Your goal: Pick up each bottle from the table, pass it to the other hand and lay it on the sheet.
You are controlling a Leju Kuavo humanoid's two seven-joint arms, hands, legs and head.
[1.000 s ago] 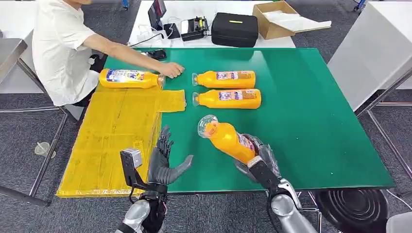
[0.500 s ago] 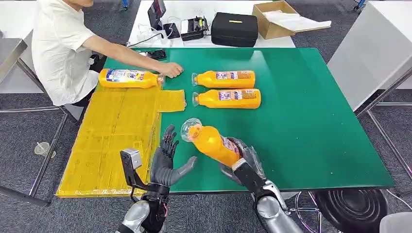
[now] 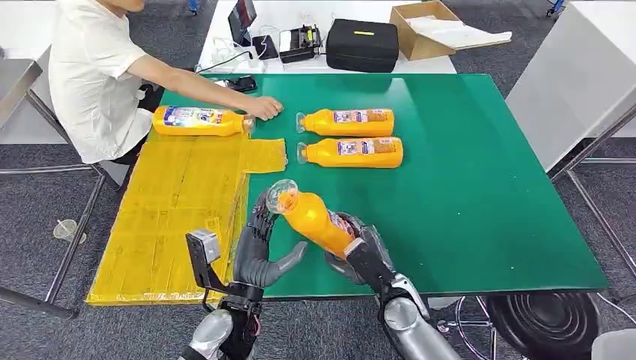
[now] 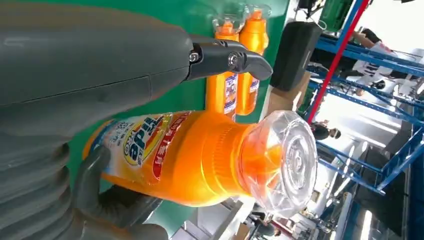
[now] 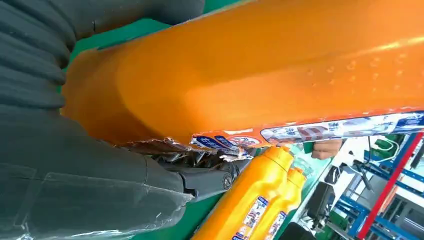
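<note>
My right hand [image 3: 358, 251] grips an orange bottle [image 3: 311, 217] by its base, clear cap tilted up and toward my left hand [image 3: 259, 247]. That left hand stands open beside the bottle's neck at the near table edge, fingers spread, not closed around it. The left wrist view has the same bottle [image 4: 200, 157] just past its thumb [image 4: 227, 57]; the right wrist view has the bottle [image 5: 260, 70] in the hand. Two more orange bottles [image 3: 349, 122] [image 3: 352, 152] lie side by side on the green table [image 3: 465, 180]. One bottle [image 3: 199, 121] lies at the far end of the yellow sheet [image 3: 180, 210].
A seated person at the far left rests a hand [image 3: 264, 109] on the table by the neck of the bottle on the sheet. A black case [image 3: 362, 45], a cardboard box [image 3: 420, 30] and electronics stand on the white table behind. A grey table edge [image 3: 570, 82] is on the right.
My right hand has carried the bottle left and slightly nearer, until its neck is beside my open left hand. The left hand has barely moved. The person and the lying bottles stayed put.
</note>
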